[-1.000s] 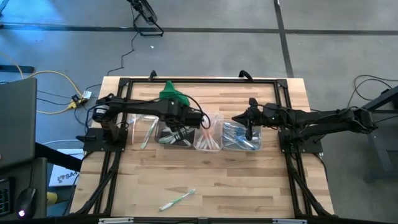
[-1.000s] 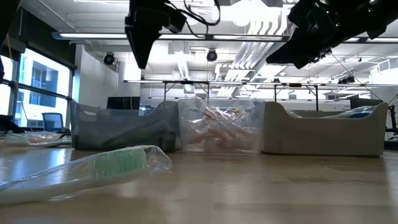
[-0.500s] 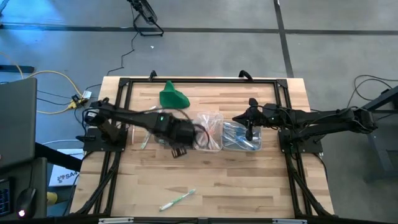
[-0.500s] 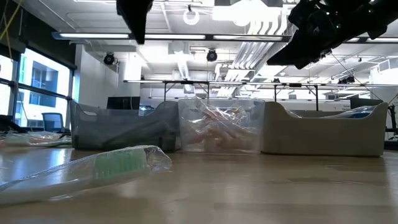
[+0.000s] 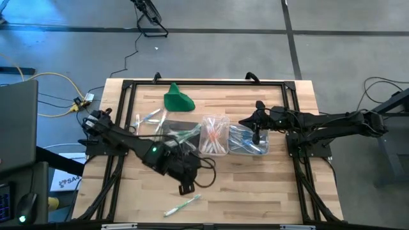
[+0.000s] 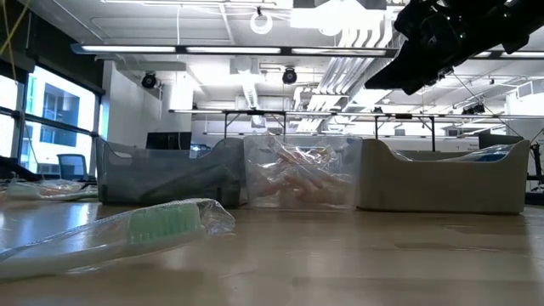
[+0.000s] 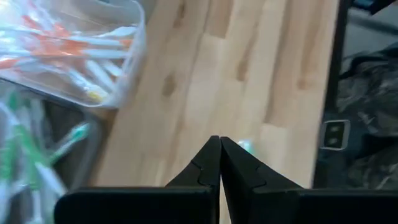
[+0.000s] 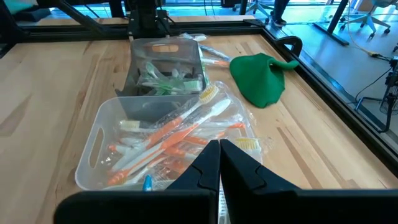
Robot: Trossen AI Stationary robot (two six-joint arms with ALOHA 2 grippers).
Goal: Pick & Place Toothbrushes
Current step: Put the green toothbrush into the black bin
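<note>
So the left gripper (image 5: 186, 187) is out over the bare front part of the tabletop (image 5: 268, 191), fingers pinched tight together with nothing between them; the loose green toothbrush (image 5: 183, 204) it seems to be after lies just beyond it near the front edge, inside a clear wrapper. Worry number one: if it drops down clenched like that it'll just shove the brush along or off the edge instead of picking it up; it has to open up first. Worry number two: that wrapper looks slippery, so a pinch could catch film only and the brush slides out. The rest of the toothbrushes sit sorted in three tubs; green tub (image 5: 179, 138), orange tub (image 5: 215, 135), blue tub (image 5: 248, 140). The right gripper (image 5: 257, 135) hangs clenched and empty over the blue tub.
</note>
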